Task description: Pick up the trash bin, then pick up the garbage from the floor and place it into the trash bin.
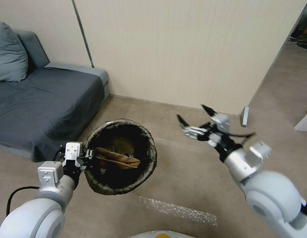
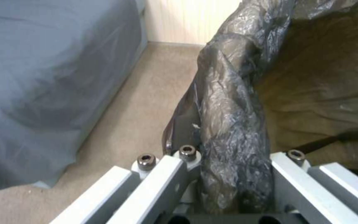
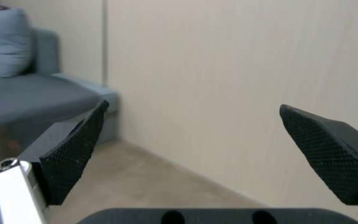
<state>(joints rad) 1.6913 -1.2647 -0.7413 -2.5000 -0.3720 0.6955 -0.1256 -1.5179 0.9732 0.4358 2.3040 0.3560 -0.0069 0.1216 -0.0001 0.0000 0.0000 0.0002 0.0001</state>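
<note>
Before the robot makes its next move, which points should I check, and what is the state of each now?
1. Left gripper clamped on the trash bin rim: ok, the liner sits between its fingers.
2. Bin mouth facing up: ok in the head view.
3. Brown paper bag inside the bin: ok, lying across the opening.
4. Right gripper open and empty: ok, pads wide apart.
5. Right gripper apart from the bin: ok, raised to its side.
6. More garbage left on the floor: cannot tell.
</note>
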